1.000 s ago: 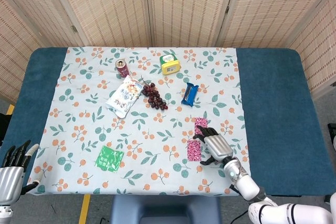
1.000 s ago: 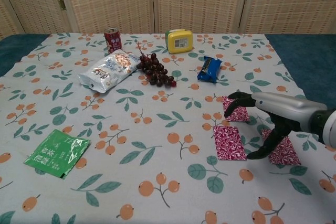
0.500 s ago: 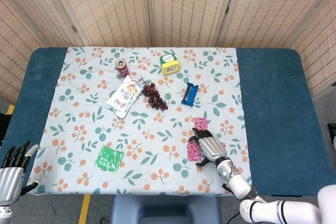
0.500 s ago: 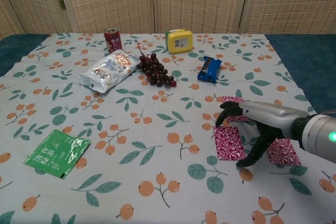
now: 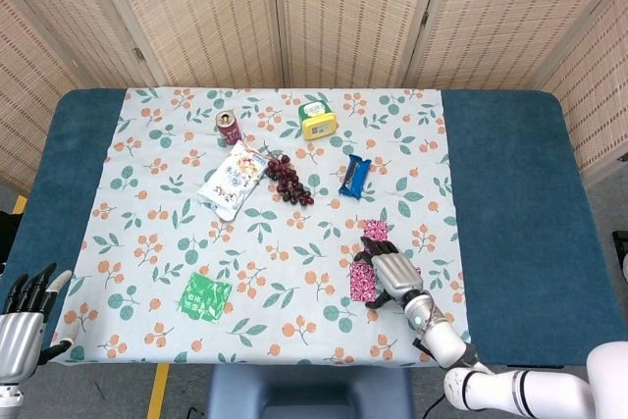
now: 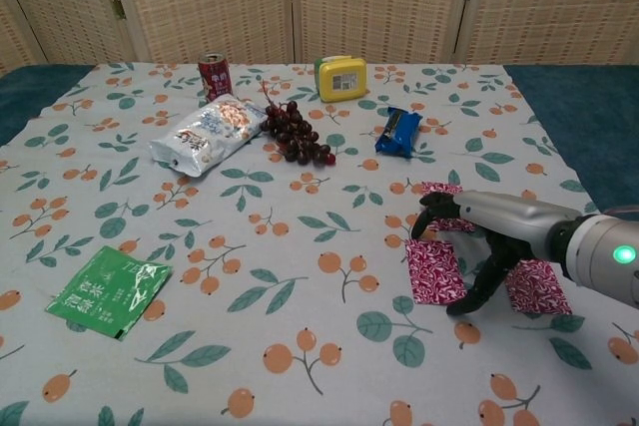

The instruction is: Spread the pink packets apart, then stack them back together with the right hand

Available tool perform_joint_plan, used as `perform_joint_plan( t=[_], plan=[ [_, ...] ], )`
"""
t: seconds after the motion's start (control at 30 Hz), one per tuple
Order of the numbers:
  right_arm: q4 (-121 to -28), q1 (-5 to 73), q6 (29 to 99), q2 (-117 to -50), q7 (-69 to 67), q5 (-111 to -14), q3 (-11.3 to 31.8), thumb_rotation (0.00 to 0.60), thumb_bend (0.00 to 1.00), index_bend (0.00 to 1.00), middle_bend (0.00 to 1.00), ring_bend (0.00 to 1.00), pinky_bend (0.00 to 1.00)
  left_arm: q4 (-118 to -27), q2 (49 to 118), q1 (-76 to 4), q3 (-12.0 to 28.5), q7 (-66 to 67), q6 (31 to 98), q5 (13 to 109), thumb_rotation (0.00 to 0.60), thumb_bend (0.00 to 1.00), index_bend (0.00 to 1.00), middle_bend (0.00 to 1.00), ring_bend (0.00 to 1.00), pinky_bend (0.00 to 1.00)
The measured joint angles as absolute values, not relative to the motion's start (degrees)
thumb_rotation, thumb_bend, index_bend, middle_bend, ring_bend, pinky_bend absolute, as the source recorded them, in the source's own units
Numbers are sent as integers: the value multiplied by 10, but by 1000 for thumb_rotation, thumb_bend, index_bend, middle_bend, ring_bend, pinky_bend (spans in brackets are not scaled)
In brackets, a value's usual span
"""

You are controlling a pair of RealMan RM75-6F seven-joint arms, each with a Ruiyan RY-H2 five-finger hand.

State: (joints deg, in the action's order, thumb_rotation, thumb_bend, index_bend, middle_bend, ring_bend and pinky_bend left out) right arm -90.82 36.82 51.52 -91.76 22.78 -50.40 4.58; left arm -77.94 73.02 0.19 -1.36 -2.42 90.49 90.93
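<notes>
Three pink packets lie apart on the floral cloth at the near right. One pink packet [image 6: 433, 272] [image 5: 361, 285] lies nearest the middle. A second pink packet [image 6: 448, 210] [image 5: 374, 231] lies further back. The third pink packet [image 6: 537, 285] is to the right, beside the forearm. My right hand [image 6: 471, 238] [image 5: 392, 271] arches over the first packet's right edge with its fingers apart and holds nothing. One fingertip [image 6: 455, 308] touches the cloth by that packet's near corner. My left hand [image 5: 26, 313] hangs off the table's near left corner, fingers apart and empty.
At the back stand a red can [image 6: 213, 74] and a yellow box [image 6: 340, 77]. A snack bag [image 6: 207, 133], dark grapes [image 6: 297, 139] and a blue bar [image 6: 399, 131] lie in front of them. A green packet [image 6: 108, 291] lies near left.
My right hand has come down a little by the packet nearest the middle. Over the last half second it barely moved. The left hand stayed still.
</notes>
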Motion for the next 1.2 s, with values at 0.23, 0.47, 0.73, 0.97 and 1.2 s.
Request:
perform_joint_plan(
  t=[0.23, 0.47, 0.73, 0.97, 1.2],
  plan=[
    [-908, 371, 516, -917, 228, -500, 44, 600, 88, 268, 21, 0, 0, -778, 730, 2, -13, -26, 906, 909, 600, 408, 149, 51, 123, 0],
    [-911, 369, 520, -914, 220, -508, 42, 600, 88, 323, 28, 0, 0, -777, 730, 3, -13, -26, 907, 910, 600, 409, 150, 51, 123, 0],
    [-916, 366, 522, -910, 209, -517, 41, 600, 89, 330, 32, 0, 0, -778, 730, 3, -14, -25, 906, 911, 600, 408, 150, 51, 123, 0],
    [-950, 356, 540, -883, 191, -551, 42, 600, 89, 330, 32, 0, 0, -776, 731, 2, -13, -25, 905, 909, 600, 409, 150, 51, 124, 0],
    [-980, 326, 566, -827, 163, -583, 29, 600, 89, 330, 32, 0, 0, -778, 732, 0, -14, -22, 904, 913, 600, 408, 150, 51, 124, 0]
  ],
)
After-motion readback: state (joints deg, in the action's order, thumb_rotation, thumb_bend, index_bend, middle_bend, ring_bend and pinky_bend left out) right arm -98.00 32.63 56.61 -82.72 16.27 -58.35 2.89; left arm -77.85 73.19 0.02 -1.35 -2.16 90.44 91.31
